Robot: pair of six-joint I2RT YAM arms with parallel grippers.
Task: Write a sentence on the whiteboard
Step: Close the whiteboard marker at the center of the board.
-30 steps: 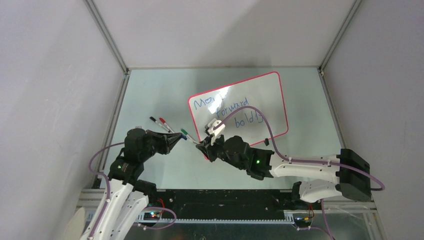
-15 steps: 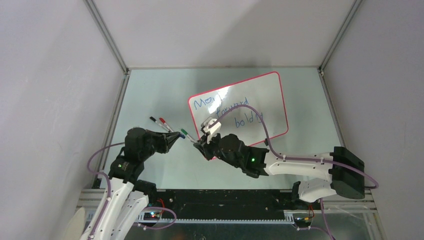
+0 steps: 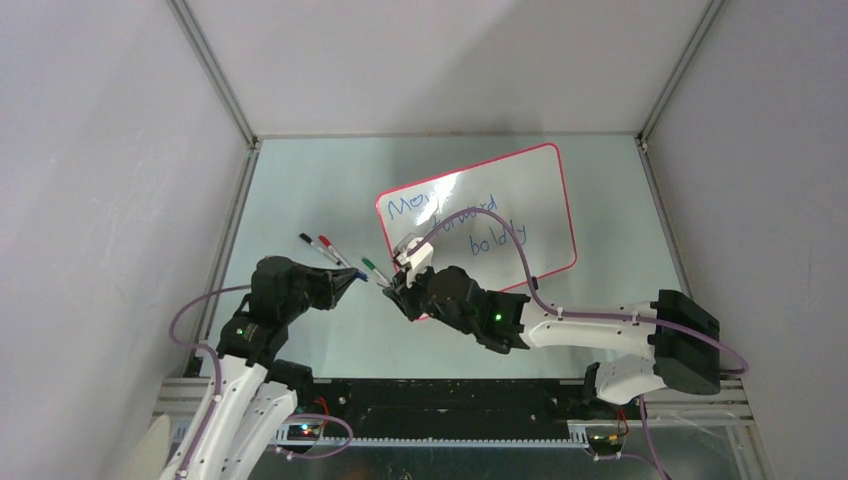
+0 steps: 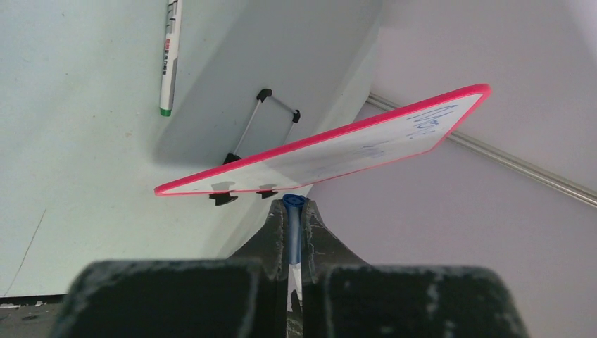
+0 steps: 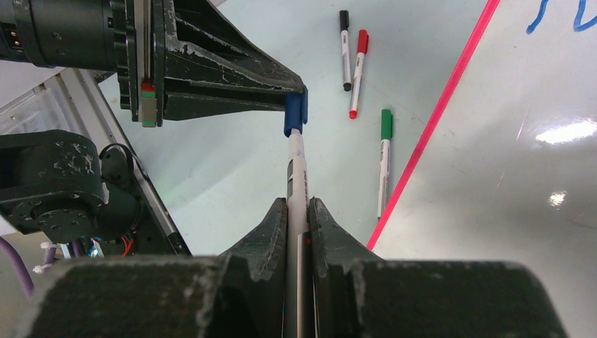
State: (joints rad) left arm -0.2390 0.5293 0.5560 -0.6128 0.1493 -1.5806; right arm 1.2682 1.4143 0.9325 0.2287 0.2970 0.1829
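The whiteboard (image 3: 520, 190) lies tilted on the table and bears the blue sentence (image 3: 465, 222) in three stepped lines. My right gripper (image 3: 393, 291) hovers off the board's near-left corner, shut on a white marker barrel (image 5: 296, 176). The barrel's front end sits in a blue cap (image 5: 294, 116). My left gripper (image 3: 357, 279) faces it from the left, shut on that cap (image 4: 292, 225). In the left wrist view the whiteboard (image 4: 352, 148) appears edge-on with its red frame. In the right wrist view the whiteboard (image 5: 507, 162) fills the right side.
A black marker (image 3: 308, 240), a red marker (image 3: 328, 246) and a green marker (image 3: 372, 268) lie on the table left of the board. Two black clip feet (image 4: 224, 198) and a wire stand (image 4: 260, 120) show under the board. Grey walls close in the table.
My right arm has moved slightly left, keeping the marker at the left gripper's cap. The left arm has hardly moved.
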